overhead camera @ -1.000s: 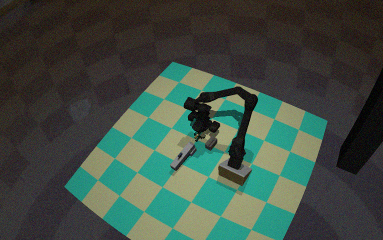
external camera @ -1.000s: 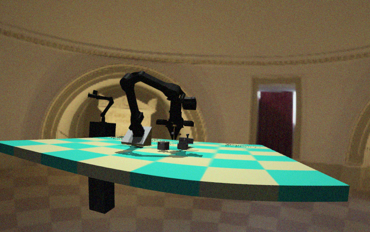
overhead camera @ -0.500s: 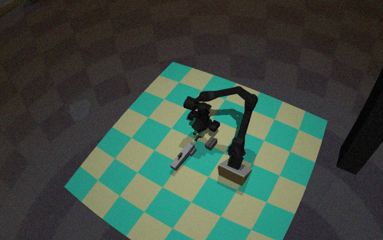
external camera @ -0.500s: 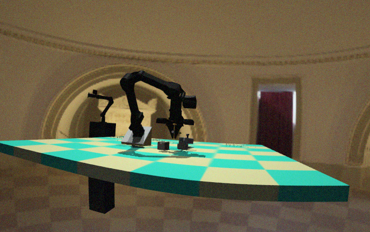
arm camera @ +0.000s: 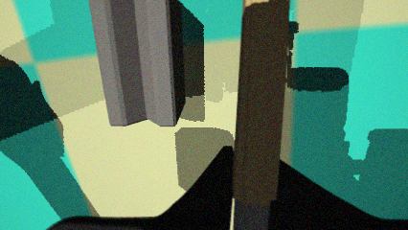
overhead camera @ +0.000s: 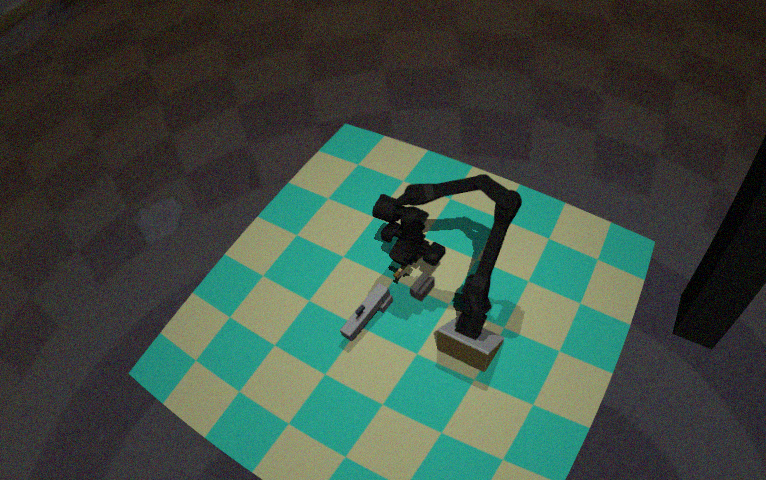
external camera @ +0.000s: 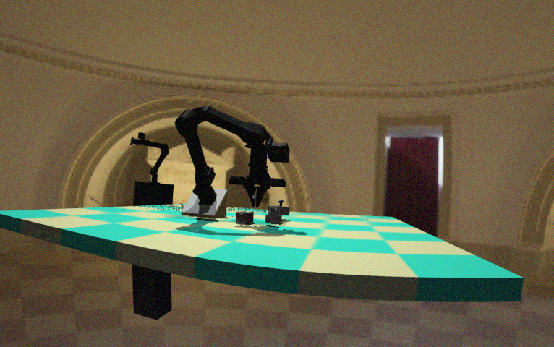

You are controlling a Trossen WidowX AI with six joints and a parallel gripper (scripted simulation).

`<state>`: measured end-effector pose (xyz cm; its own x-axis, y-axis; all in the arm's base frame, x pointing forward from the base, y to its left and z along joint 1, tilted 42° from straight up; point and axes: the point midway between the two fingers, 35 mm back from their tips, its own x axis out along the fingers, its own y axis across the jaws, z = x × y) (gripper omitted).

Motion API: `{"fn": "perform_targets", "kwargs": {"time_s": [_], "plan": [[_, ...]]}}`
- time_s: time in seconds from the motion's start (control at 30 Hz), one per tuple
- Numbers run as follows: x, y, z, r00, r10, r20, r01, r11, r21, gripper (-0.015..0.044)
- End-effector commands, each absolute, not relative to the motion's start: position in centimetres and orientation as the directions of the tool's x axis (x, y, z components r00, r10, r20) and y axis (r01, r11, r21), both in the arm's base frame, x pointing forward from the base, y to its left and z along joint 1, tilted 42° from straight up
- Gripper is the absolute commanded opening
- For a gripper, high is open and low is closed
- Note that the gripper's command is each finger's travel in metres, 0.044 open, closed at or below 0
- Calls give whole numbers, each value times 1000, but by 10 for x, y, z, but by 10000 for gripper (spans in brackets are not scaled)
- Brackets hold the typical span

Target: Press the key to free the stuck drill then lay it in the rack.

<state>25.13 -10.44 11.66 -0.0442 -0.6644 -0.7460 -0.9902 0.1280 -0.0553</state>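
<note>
My gripper (overhead camera: 397, 277) (external camera: 255, 204) (arm camera: 241, 154) is shut on the drill (arm camera: 260, 101), a long brown bar with a grey end, held above the table. In the wrist view the drill lies to the right of the rack and roughly parallel to it. The rack (overhead camera: 422, 287) (external camera: 244, 217) (arm camera: 129, 57) is a short grey block with a lengthwise groove; no drill shows in the part of the groove in view. The grey drill holder (overhead camera: 348, 330) (external camera: 273, 216) is a long block with the dark key (overhead camera: 360, 310) (external camera: 280, 202) standing on its top. The holder is out of the wrist view.
The arm's wedge-shaped base (overhead camera: 464, 350) (external camera: 222, 204) stands on the checkered table (overhead camera: 357, 410) (external camera: 357, 264), close to the rack. The holder and rack stand apart with a gap between them. A second dark arm on a pedestal (external camera: 152, 193) stands beyond the table.
</note>
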Motion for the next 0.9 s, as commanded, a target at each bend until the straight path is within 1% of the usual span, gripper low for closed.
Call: {"fn": "perform_targets", "kwargs": {"time_s": [0.0, 0.87], "plan": [[244, -105, 116, -41, -664, -746, -991, 124, -56, 0], [199, -110, 115, -43, -665, -746, -991, 124, -54, 0]]}}
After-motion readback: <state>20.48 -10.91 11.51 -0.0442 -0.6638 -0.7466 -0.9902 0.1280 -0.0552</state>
